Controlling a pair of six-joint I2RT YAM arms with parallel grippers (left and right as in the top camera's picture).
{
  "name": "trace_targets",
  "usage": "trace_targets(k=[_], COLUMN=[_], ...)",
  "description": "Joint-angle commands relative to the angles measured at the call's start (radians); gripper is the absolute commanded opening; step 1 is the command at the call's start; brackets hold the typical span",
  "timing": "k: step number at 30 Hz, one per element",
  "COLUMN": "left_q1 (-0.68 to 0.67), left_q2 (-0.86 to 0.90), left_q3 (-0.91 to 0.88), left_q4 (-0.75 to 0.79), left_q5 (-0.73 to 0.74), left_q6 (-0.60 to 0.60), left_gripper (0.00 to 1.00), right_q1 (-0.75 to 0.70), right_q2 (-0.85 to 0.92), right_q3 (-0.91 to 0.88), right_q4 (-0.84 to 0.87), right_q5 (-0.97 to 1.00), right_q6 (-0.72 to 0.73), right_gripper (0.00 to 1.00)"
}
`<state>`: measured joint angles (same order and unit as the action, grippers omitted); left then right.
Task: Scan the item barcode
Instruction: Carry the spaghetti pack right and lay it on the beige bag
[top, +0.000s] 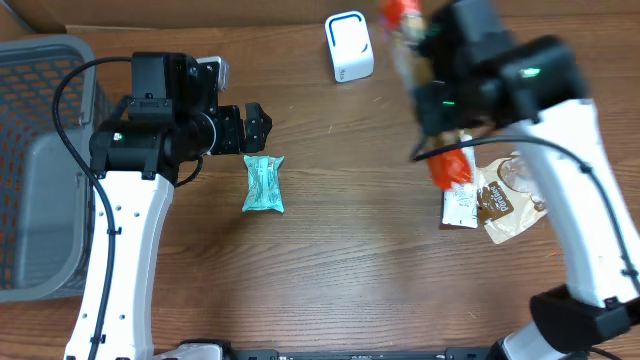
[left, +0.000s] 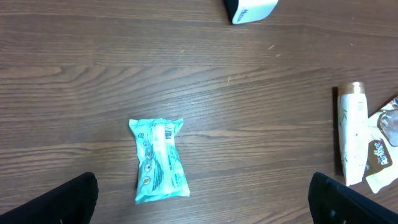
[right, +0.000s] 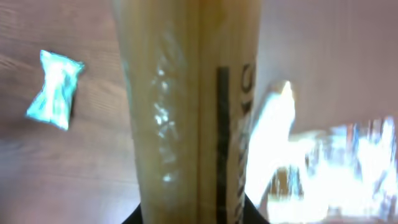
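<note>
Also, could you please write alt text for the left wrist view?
A teal snack packet lies on the wooden table just ahead of the open left gripper. A white scanner peeks in at the top edge; a white tube lies at right.

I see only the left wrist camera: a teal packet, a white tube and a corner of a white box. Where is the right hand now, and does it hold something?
Observer: The right hand is on the right side of the scene, shut on a long orange packet.
Operator: Is that packet close to the white box?
Observer: Its upper end is just to the right of the white box, apart from it. The overhead view is blurred there.
Operator: Is there anything to the left of my arm?
Observer: Yes, a grey basket stands at the far left.
</note>
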<state>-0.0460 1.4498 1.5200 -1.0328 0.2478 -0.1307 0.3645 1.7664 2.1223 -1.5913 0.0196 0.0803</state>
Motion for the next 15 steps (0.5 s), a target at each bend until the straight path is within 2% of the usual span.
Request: trace_targets(k=[1,4,9,15], left_q1=[-0.007,-0.007,-0.007,-0.007], left_q2=[0.003,0.003,0.003,0.003], left_q3=[0.005,0.005,0.005,0.005], left_q4=[0.0,0.0,0.0,0.0], left_q5=[0.005,0.005,0.005,0.005], left_q6=[0.016,0.015,0.015,0.016], left_gripper=[1.0,1.0,1.0,1.0], right_q1=[-0.128,-0.206,-0.344,-0.44], right_q2=[-0.003,-0.003,-0.003,-0.003], right_q3=[-0.024,-0.115,-0.396,-0.66], right_q4=[-0.024,-0.012,0.098,0.322], right_q5=[-0.026,0.096,0.232,0.23], right_q6=[0.143,0.212,0.292,0.294], right_gripper=[0.04,0.04,0.04,0.04])
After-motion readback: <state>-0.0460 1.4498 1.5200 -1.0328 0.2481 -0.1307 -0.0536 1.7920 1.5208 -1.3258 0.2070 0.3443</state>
